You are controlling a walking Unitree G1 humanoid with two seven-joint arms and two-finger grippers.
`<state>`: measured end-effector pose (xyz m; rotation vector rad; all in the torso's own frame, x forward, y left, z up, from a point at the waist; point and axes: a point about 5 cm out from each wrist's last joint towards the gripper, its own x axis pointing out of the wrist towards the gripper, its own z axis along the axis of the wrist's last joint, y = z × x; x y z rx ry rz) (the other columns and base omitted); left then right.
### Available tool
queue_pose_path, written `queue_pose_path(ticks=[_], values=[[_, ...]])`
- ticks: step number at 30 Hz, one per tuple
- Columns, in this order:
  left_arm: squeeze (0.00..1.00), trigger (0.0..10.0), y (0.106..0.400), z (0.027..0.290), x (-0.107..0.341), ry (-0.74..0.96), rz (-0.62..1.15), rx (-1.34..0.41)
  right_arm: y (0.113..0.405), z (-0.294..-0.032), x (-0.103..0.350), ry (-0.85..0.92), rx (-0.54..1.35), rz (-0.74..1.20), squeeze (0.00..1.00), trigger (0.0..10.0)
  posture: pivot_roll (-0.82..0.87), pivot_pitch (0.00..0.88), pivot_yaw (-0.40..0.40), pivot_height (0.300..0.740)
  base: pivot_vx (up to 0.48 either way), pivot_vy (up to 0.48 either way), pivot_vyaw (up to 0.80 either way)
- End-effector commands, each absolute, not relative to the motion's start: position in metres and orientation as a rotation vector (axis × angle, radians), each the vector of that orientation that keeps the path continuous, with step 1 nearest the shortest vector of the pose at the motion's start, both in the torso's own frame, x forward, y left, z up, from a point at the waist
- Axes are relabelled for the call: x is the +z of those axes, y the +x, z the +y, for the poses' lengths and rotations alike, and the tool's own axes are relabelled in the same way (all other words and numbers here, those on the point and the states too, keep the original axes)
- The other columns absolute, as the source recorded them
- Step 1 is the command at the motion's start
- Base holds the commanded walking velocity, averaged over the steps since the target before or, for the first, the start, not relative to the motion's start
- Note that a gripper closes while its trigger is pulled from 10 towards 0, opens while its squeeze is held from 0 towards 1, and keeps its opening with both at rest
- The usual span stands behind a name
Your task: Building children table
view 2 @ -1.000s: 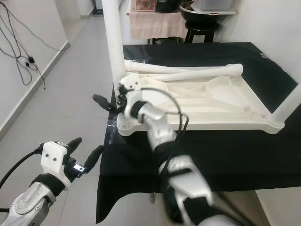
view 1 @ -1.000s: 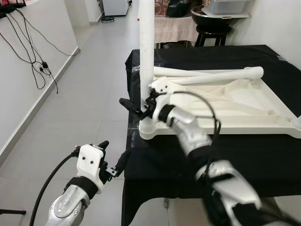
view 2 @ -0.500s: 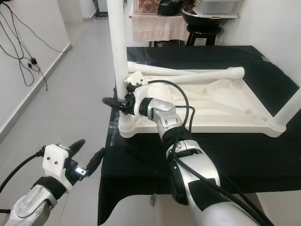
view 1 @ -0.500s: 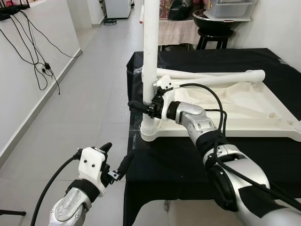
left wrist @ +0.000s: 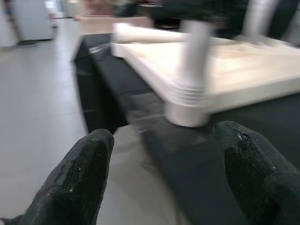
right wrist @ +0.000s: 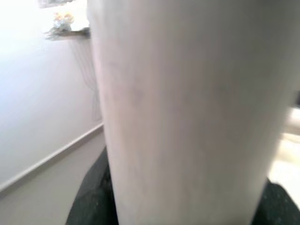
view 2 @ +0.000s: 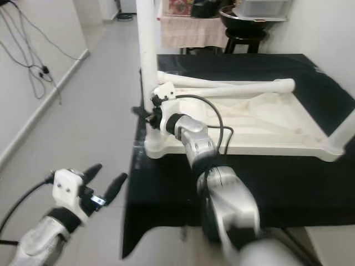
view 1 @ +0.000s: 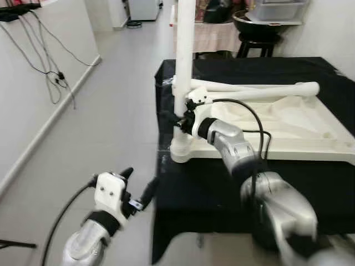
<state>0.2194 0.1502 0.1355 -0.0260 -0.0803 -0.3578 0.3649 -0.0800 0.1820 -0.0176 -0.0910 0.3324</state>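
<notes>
One white table top lies upside down on the black cloth, a leg upright in its near corner socket. The right gripper pinches that leg just above the socket; two loose legs rest across the top's far side. Left wrist view: the left gripper, fingers spread, hovers near the socket. Right wrist view: the leg sits pressed between dark fingers.

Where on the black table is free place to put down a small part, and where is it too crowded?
Free: the black cloth between the upturned white tabletop and the near edge, and the strip behind it. Crowded: the left corner, where the right claw grips the upright leg, and inside the tabletop, where loose legs lie. The left claw hovers open off the table.
</notes>
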Motion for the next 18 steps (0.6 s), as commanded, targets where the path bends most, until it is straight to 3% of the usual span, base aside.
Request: queue_pose_path(ticks=[1, 2, 3, 10, 11, 12, 13, 18], values=[[0.00, 10.0, 0.221, 0.154, 0.137, -0.035, -0.093, -0.338, 0.342, -0.070, 0.159, -0.011, 0.260, 0.008, 0.00, 0.0, 0.01, 0.089, 0.005, 0.740, 0.000, 0.000, 0.00], [0.00, 10.0, 0.221, 0.154, 0.137, -0.035, -0.093, -0.338, 0.342, -0.070, 0.159, -0.011, 0.260, 0.008, 0.00, 0.0, 0.01, 0.089, 0.005, 0.740, 0.000, 0.000, 0.00], [0.00, 10.0, 0.226, 0.152, 0.138, -0.020, -0.096, -0.337, 0.341, -0.050, 0.154, -0.013, 0.360, 0.004, 0.00, 0.0, 0.01, 0.071, 0.001, 0.740, 0.000, 0.000, 0.00], [0.00, 10.0, 0.230, 0.154, 0.137, -0.026, -0.100, -0.332, 0.360, -0.050, 0.161, -0.053, 0.350, -0.018, 0.00, 0.0, 0.02, 0.057, -0.013, 0.740, 0.000, 0.000, 0.00], [0.00, 10.0, 0.231, 0.154, 0.137, -0.026, -0.102, -0.327, 0.359, -0.049, 0.161, -0.068, 0.350, 0.004, 0.00, 4.5, 0.02, 0.054, -0.014, 0.740, 0.000, 0.000, 0.00], [0.00, 10.0, 0.231, 0.154, 0.137, -0.024, -0.104, -0.323, 0.358, -0.048, 0.161, -0.070, 0.357, 0.021, 0.00, 10.0, 0.02, 0.051, -0.015, 0.740, 0.000, 0.000, 0.00], [0.00, 10.0, 0.233, 0.154, 0.137, -0.022, -0.107, -0.319, 0.354, -0.044, 0.164, -0.065, 0.400, 0.037, 1.00, 10.0, 0.02, 0.048, -0.017, 0.740, 0.000, 0.000, 0.00], [0.00, 10.0, 0.235, 0.153, 0.137, -0.020, -0.107, -0.324, 0.356, -0.040, 0.177, -0.019, 0.505, 0.009, 1.00, 10.0, 0.02, 0.041, -0.020, 0.740, 0.000, 0.000, 0.00]])
